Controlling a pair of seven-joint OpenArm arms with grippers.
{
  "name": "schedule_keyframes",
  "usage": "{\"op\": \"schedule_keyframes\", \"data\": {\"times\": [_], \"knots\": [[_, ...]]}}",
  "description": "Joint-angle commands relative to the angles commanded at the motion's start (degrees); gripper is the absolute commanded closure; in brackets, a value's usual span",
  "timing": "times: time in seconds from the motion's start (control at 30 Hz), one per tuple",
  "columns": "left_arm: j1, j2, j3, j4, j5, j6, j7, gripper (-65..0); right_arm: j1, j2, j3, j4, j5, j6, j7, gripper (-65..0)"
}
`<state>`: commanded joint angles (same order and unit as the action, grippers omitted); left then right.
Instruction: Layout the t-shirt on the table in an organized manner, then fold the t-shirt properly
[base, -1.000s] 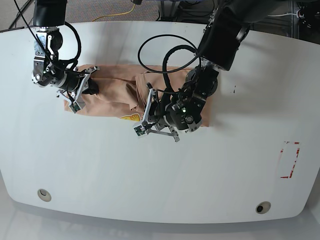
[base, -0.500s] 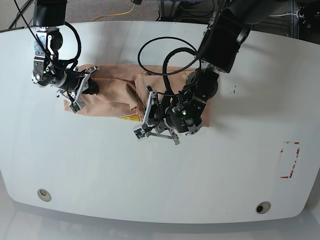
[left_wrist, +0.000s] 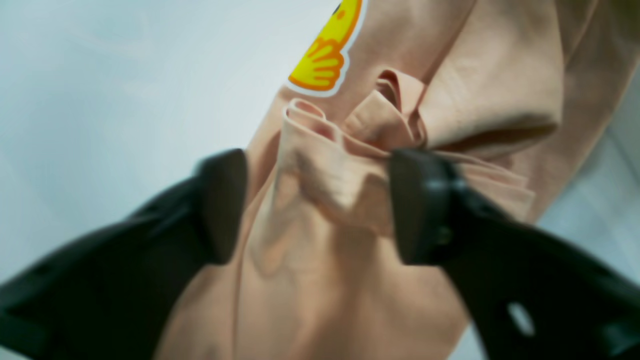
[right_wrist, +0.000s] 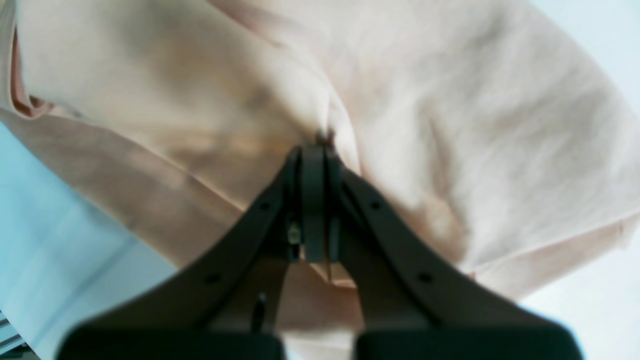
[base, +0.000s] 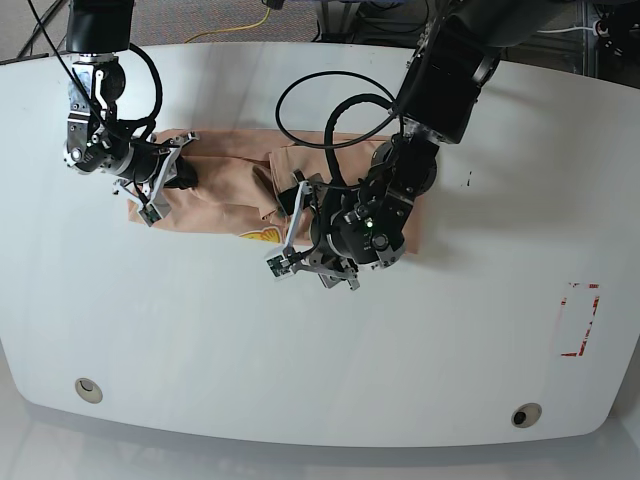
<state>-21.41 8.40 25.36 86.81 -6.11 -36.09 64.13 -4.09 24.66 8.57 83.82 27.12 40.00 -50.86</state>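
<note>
T-shirt (base: 225, 185) lies bunched on the table (base: 200, 340); we see our right gripper (right_wrist: 314, 150) clamped on cloth, our left gripper (left_wrist: 315, 205) wide open around a fold; folding remains.

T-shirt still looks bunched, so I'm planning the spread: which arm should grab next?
Probably left: its end effector is open astride a fold of the t-shirt. The right end effector is already shut on fabric.

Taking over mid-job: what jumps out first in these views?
A crumpled peach cotton t-shirt lies bunched on the glossy white table, far side, between both arms. The right gripper is shut on its fabric; the left gripper stands open around a bunched fold beside the yellow print.
</note>
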Motion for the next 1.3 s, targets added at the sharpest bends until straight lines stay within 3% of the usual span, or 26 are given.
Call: {"op": "schedule_keyframes", "data": {"times": [0.13,0.3,0.53,0.83,1.1,1.3], "knots": [[0.1,-0.4,-0.1,5.2,0.0,-0.1,0.4,-48.8,0.0,0.0,0.0,0.0,0.0,0.00,0.0,-0.5],[3.4,-4.9,-0.1,13.3,-0.2,-0.2,3.6,-48.6,0.0,0.0,0.0,0.0,0.0,0.00,0.0,-0.5],[11.9,-12.5,-2.6,20.7,0.1,0.0,2.4,-47.4,0.0,0.0,0.0,0.0,0.0,0.00,0.0,-0.5],[20.0,-14.4,-14.9,19.3,0.3,0.0,-6.9,-24.9,-0.1,0.0,0.0,0.0,0.0,0.00,0.0,-0.5],[20.2,-14.4,-16.0,14.1,0.4,0.0,-7.7,-21.9,-0.2,0.0,0.0,0.0,0.0,0.00,0.0,-0.5],[20.1,-14.4,-16.0,8.3,0.4,0.4,-12.0,-7.4,-0.2,0.0,0.0,0.0,0.0,0.00,0.0,-0.5]]}}
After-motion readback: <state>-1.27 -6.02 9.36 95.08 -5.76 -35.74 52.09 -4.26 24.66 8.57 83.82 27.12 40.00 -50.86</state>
